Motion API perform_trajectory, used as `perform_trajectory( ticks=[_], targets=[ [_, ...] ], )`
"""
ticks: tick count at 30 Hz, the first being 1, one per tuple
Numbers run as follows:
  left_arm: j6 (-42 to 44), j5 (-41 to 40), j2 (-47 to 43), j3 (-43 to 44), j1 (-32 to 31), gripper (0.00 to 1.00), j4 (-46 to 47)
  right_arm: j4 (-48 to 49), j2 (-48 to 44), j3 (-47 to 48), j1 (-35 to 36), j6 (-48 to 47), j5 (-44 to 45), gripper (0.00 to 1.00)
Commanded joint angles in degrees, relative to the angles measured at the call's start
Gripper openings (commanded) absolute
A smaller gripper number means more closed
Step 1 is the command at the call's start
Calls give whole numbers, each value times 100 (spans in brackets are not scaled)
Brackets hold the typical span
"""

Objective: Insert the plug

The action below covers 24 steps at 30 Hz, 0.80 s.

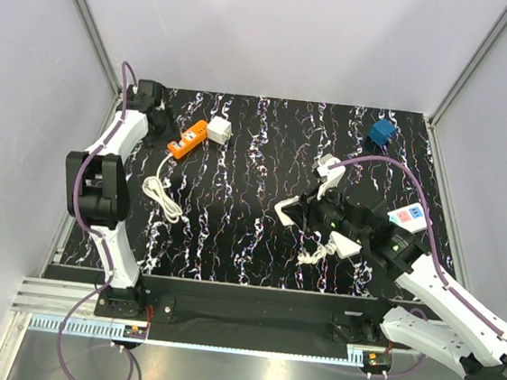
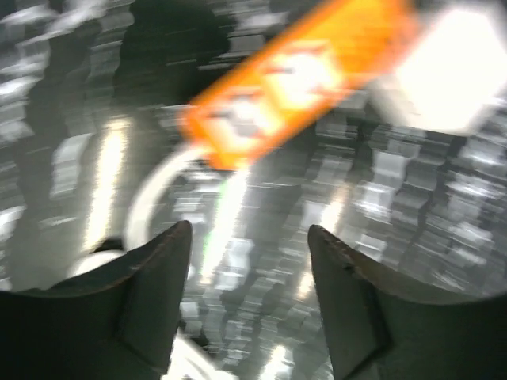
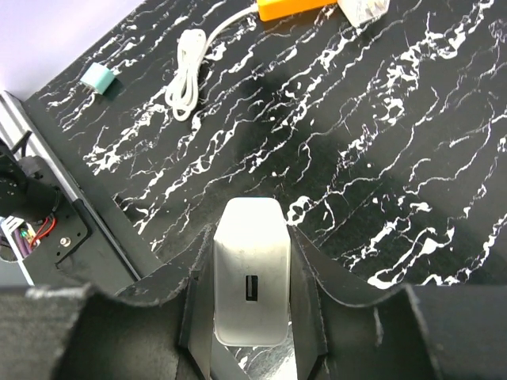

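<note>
Top external: plug (image 1: pixel 383 132) lies far beyond right tool (image 1: pixel 292 212) (clamping white adapter (image 3: pixel 249 277)).

Marbled table (image 1: pixel 239 152) bears plug (image 1: pixel 383 132) (blue), orange strip (image 1: pixel 187 139), cable (image 1: pixel 164 197).

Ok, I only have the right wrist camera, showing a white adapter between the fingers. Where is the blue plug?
Observer: The plug sits at the far right corner of the mat, away from the right gripper holding the white adapter.
Operator: What's the left gripper doing?
Observer: The left gripper is open, near the orange power strip at the far left.
Operator: Anything beside my arm?
Observer: A white strip with red and blue patches shows just beyond the right arm.
</note>
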Motion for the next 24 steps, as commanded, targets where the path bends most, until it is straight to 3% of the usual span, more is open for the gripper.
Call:
perform_trajectory(
  ticks=[1,6,9,17,20,24],
  targets=[
    [368,-1151,49,78,45,62,-164,484,-44,19,23,102,54,0],
    [606,-1029,646,-19,361,56,-6,659,-18,-7,14,146,-158,0],
    [966,-783,945,94,405,65,56,765,-35,-95,14,137,-219,0],
    [1573,-563,1367,174,440,64,267,1099,-141,-393,14,67,-334,0],
    [1608,6,1552,165,440,61,267,1152,-211,-437,14,75,-307,0],
    [1547,360,1614,60,318,49,250,1222,-237,-464,14,75,-281,0]
  ],
)
